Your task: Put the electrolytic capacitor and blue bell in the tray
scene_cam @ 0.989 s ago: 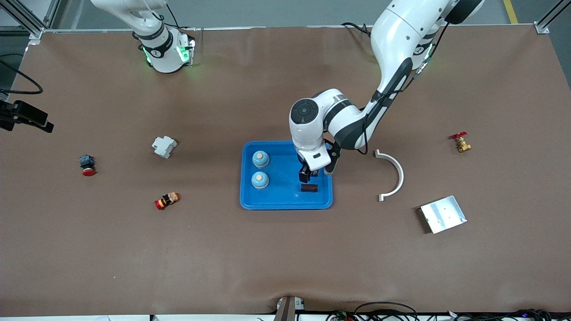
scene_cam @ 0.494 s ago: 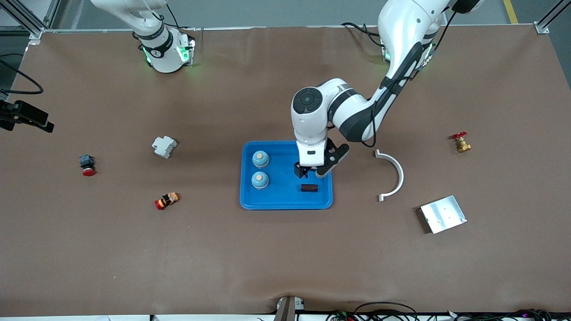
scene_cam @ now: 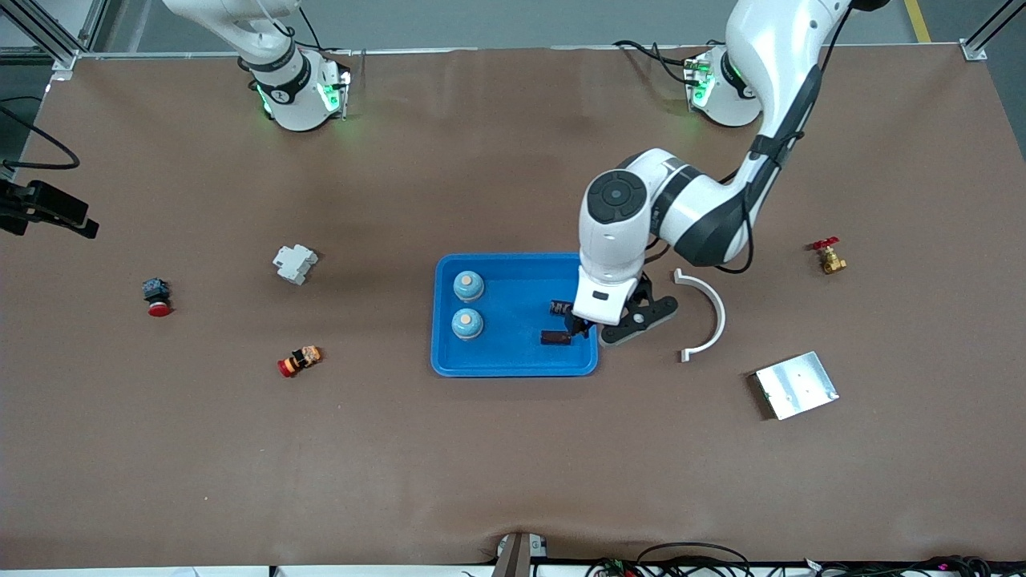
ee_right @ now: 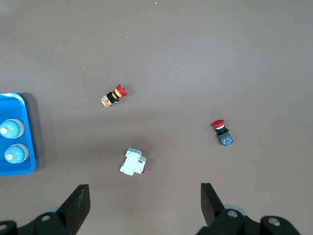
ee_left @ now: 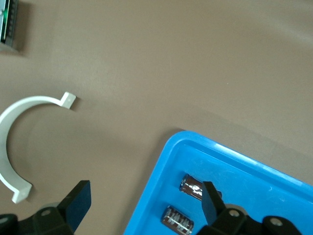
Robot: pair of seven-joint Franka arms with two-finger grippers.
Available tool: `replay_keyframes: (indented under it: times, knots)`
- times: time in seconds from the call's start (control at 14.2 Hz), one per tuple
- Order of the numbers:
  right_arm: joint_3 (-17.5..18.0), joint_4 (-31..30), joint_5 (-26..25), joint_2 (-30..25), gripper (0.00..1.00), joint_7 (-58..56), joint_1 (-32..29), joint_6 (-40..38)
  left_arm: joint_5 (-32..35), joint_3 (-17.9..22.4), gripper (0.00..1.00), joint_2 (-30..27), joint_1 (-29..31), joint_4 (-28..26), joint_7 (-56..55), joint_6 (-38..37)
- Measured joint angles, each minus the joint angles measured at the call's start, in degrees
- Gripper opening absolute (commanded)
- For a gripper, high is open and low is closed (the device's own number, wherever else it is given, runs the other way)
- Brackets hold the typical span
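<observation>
Brown paper covers the tabletop (scene_cam: 513,449), and the blue tray (scene_cam: 513,365) sits mid-table. Two blue bells (scene_cam: 468,285) stand in it toward the right arm's end, and two electrolytic capacitors (ee_left: 192,186) lie near its other end, so the task looks done. The left hand (scene_cam: 609,322) hovers over that end's rim, fingers apart and empty (probably just clear of a release). The right hand (ee_right: 142,208), also spread and empty, waits high over the circuit breaker (ee_right: 132,162).

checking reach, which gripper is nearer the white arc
Left. The left gripper hangs over the tray edge right beside the white arc; the right gripper is at the far left edge of the front view, high over the table.
</observation>
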Motion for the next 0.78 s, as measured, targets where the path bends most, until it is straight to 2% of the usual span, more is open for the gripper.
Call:
replay_keyframes:
  times: [0.28,0.78]
  knots:
    - [0.0,0.0,0.0,0.0,1.00,0.0,0.0,0.0,-0.3,0.0,1.00,-0.4,2.7,0.0,11.8,-0.1]
    - [0.1,0.0,0.0,0.0,1.00,0.0,0.0,0.0,-3.8,0.0,1.00,-3.7,12.5,0.1,32.0,-0.7]
